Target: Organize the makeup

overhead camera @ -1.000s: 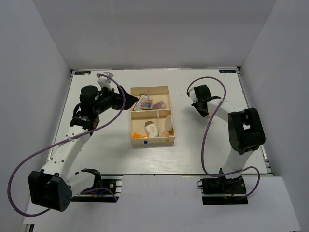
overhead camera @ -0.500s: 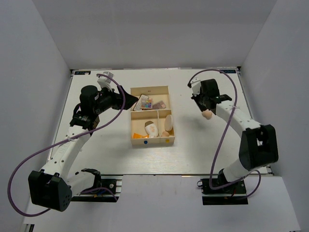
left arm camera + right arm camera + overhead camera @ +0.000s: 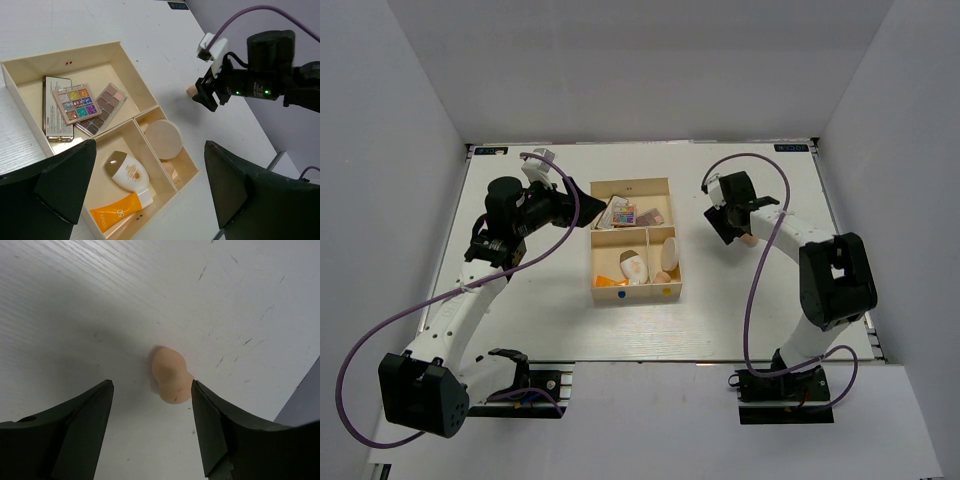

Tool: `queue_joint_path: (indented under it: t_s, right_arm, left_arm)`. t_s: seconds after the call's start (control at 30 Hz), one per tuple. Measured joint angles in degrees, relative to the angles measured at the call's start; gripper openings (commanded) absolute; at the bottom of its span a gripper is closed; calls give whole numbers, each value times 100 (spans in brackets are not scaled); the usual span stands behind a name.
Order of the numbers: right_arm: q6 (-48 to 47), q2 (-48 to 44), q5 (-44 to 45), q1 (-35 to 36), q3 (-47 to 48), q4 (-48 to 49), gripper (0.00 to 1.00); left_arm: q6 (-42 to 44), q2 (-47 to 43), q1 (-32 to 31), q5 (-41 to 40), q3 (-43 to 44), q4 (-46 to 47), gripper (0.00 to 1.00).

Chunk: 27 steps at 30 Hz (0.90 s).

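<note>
Right pincer [image 3: 151,384]: fingers apart, nothing between them but air. It hangs over the peach sponge [image 3: 171,375], which lies on its side on the bare bench [image 3: 75,300], well to the right of the tray [image 3: 60,52]. No finger touches the sponge.

Left pincer [image 3: 150,144]: fingers wide apart, empty, poised over the tray's left side.

Handling, judged: the sponge looks like foam, so very light, soft and springy. It should squash under a firm squeeze and could pop out sideways. Its rounded body may roll if nudged. It has a narrower waist between a small end and a fatter end. Best hold is probably across the fat end or just at the waist, with the fingers straddling the short axis and only light pressure. Not fragile; a drop should do no harm.

Already in the tray: multicoloured palette [image 3: 76,103] and brownish palette [image 3: 102,108] in the far compartment, orange tube [image 3: 119,212] and white bottle in the near left one, round puff [image 3: 163,138] in the near right one.

Writing: the orange tube carries white lettering, too small to read. The white bottle bears an orange emblem, no legible text. Print on the flat piece under the palettes is illegible.
</note>
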Motion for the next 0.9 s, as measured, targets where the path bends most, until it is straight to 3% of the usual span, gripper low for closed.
queue_joint_path:
  t_s: [0.3, 0.5, 0.57, 0.6, 0.7, 0.9]
  right_arm:
    - [-131, 348, 673, -184, 81, 35, 69]
    - [-177, 745, 706, -385, 155, 20, 59]
    - [-195, 855, 636, -435, 157, -4, 48]
    - [-197, 887, 584, -444, 157, -11, 35]
    - [-225, 894, 455, -446, 177, -28, 16]
    - [-203, 457, -151, -507, 173, -175, 8]
  left_arm:
    - [0, -2, 0, 2, 0, 0, 98]
    - [0, 0, 0, 2, 0, 0, 98]
    - [0, -2, 0, 2, 0, 0, 98]
    - [0, -2, 0, 2, 0, 0, 98]
    - [0, 0, 0, 2, 0, 0, 98]
    - [0, -2, 0, 2, 0, 0, 98]
